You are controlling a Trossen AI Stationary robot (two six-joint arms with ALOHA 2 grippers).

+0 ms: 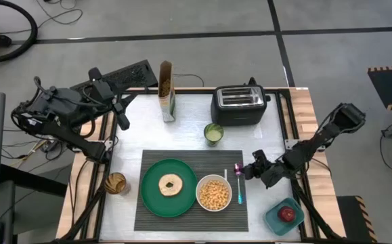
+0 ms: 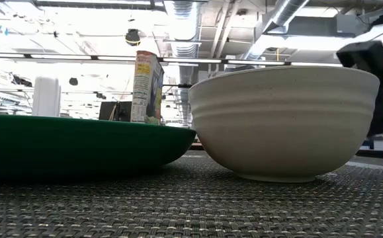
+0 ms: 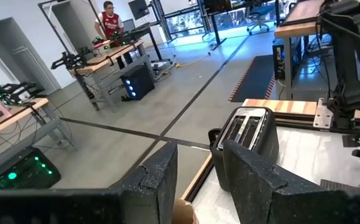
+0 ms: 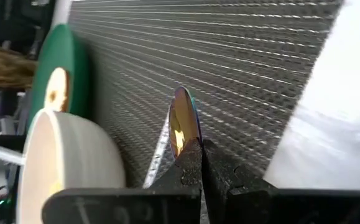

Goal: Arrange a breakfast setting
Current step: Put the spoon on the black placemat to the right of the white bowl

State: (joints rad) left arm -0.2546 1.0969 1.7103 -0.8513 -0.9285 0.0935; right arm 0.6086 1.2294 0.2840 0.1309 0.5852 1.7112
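Both pincers | right pincer (image 4: 201,163) clamped on spoon (image 4: 182,127), over placemat (image 4: 229,56) | left pincer (image 3: 198,177) apart, idle

My high view looks straight down on the whole counter (image 1: 189,115), both arms in frame. My low view sits at mat level, pressed close to the white bowl (image 2: 285,122) and green plate (image 2: 79,145), facing level across toward the room's ceiling pipes. The cereal box (image 2: 147,87) shows there and from above too (image 1: 166,91). My left wrist view looks out past its own 2 fingers (image 3: 158,180) over the toaster (image 3: 245,134) to the far room, where a person (image 3: 109,23) stands. My right wrist view is very near the placemat (image 4: 217,68), sharing the bowl, plate and bagel (image 4: 57,90) with the high view.
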